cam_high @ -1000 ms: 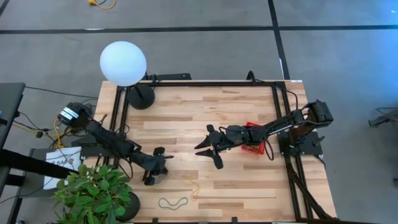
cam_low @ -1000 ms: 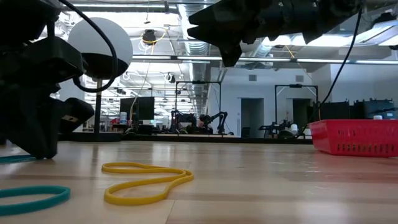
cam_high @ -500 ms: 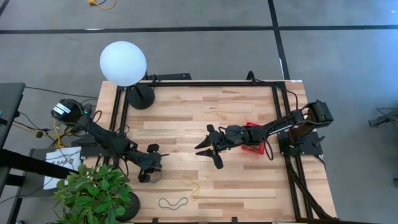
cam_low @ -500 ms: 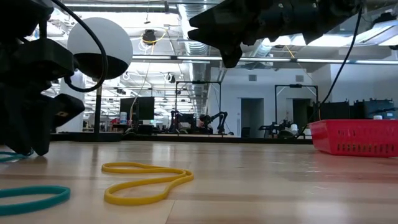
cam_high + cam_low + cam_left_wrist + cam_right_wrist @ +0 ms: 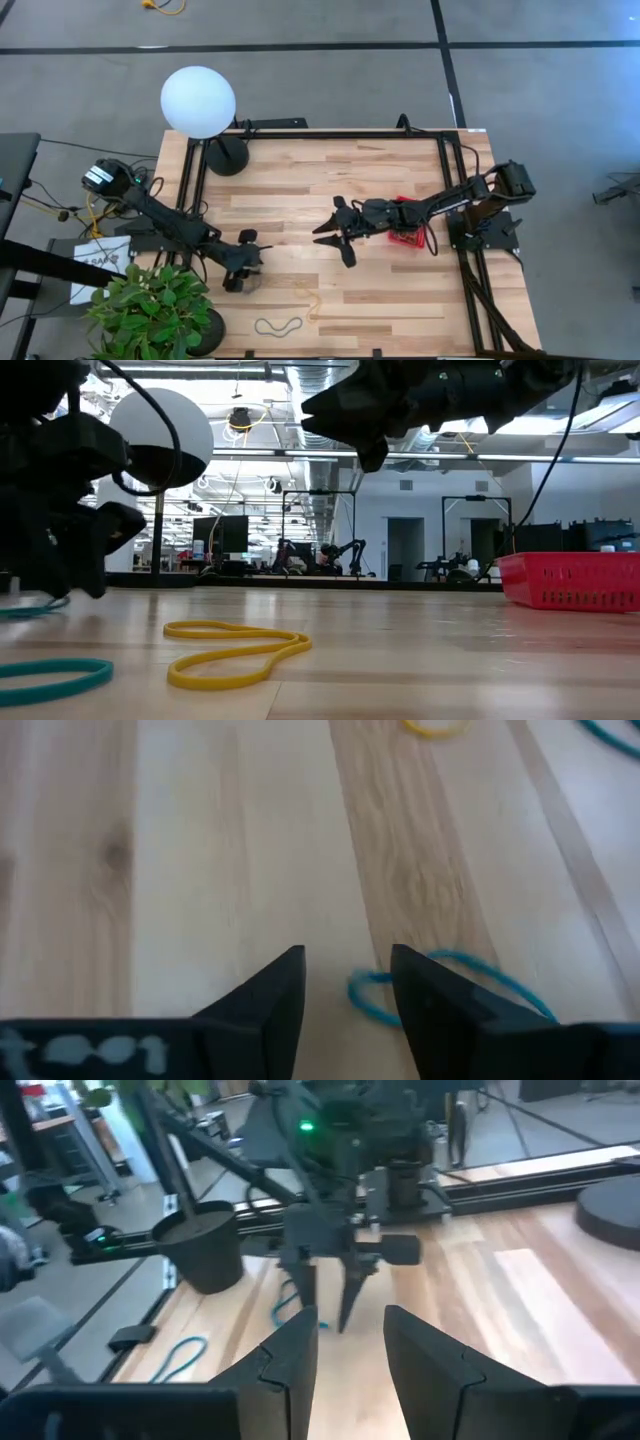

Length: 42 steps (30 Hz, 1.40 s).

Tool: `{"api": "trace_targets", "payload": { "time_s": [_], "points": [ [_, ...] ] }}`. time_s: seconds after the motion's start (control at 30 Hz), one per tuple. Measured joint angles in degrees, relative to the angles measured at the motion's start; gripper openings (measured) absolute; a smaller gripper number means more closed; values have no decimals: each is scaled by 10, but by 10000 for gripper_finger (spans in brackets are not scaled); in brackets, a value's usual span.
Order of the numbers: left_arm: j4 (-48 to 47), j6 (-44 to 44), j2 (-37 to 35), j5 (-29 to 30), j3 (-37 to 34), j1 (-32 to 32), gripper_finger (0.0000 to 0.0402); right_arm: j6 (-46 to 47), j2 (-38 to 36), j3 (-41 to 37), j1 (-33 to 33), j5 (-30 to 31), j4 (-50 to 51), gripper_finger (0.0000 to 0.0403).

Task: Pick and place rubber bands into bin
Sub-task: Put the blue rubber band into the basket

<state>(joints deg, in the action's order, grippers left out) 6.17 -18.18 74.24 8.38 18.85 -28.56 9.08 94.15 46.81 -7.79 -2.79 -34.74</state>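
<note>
Rubber bands: three are counted on the near-left counter; one yellow, two teal, thin twisted loops.
Bin: one, red, meshed, far right.
Left gripper: jaws parted, nothing held, over a teal band.
Right gripper: jaws parted, nothing held.

Partly readable text on the left gripper and a white sign.

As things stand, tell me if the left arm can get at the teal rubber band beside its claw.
Probably yes: the left claw stands open, low over the wood, with the teal rubber band partly between its fingers and nothing blocking it.
</note>
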Motion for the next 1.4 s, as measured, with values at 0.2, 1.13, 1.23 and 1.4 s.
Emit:
{"api": "trace_targets", "payload": {
  "time_s": [0.2, 1.13, 1.23, 1.4],
  "points": [
    [14, 17, 0, 6, 0, 0, 140, 0, 0, 0, 18, 0, 0, 113],
    [-40, 52, -2, 4, -21, -1, 97, -4, -1, 0, 57, 18, -2, 113],
    [-11, 89, -1, 3, -21, -1, 28, -4, -1, 0, 61, 18, 10, 113],
    [3, 132, 2, 61, -3, 8, 4, -5, -1, 0, 64, 18, 28, 113]
  ]
}}
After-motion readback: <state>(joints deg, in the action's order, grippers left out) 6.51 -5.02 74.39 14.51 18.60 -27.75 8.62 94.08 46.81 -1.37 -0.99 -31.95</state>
